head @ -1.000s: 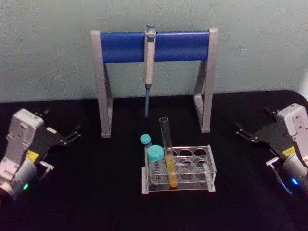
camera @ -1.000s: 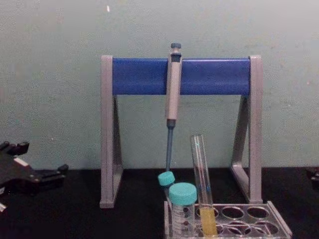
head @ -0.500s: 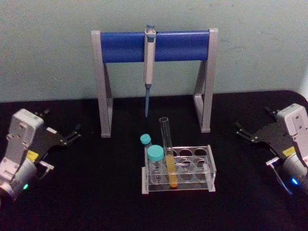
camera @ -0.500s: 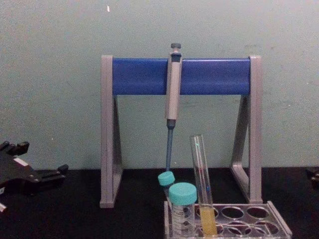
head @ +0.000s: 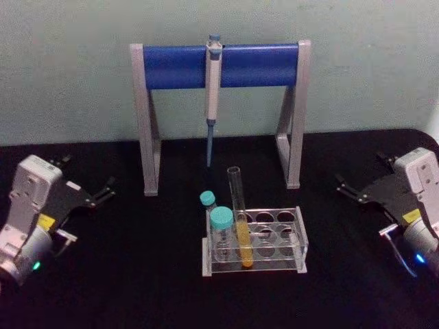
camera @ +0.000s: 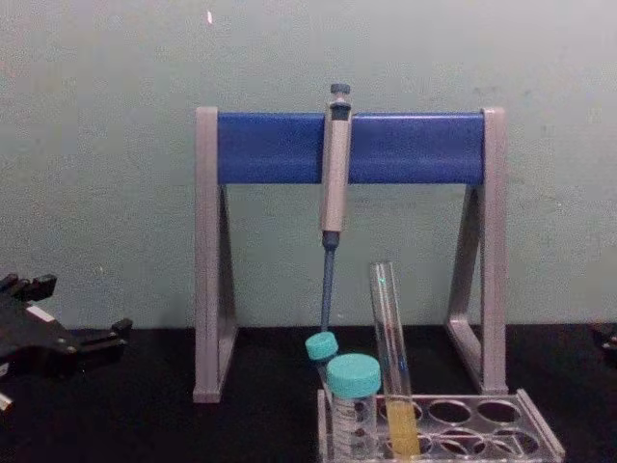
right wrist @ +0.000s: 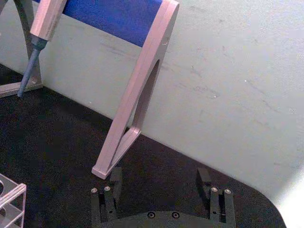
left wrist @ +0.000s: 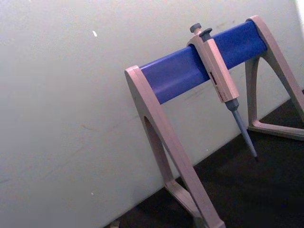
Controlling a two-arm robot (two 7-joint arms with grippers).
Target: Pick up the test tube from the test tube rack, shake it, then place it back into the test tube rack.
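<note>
The test tube (head: 239, 214) stands slightly tilted in a front hole of the test tube rack (head: 288, 248), with yellow-orange liquid at its bottom. From the chest the test tube (camera: 389, 352) rises well above the test tube rack (camera: 487, 425). My left gripper (head: 104, 190) rests far to the left of the rack, open and holding nothing, and its dark fingers (camera: 96, 339) show at the chest view's edge. My right gripper (head: 341, 186) sits far to the right, also open and holding nothing. In the right wrist view the right gripper (right wrist: 159, 183) has its fingers wide apart.
Two teal-capped tubes (head: 221, 223) stand in the rack's left end. Behind it is a grey-and-blue pipette stand (head: 219, 65) with a pipette (head: 212, 96) hanging from its bar. The black table (head: 137, 274) meets a pale wall at the back.
</note>
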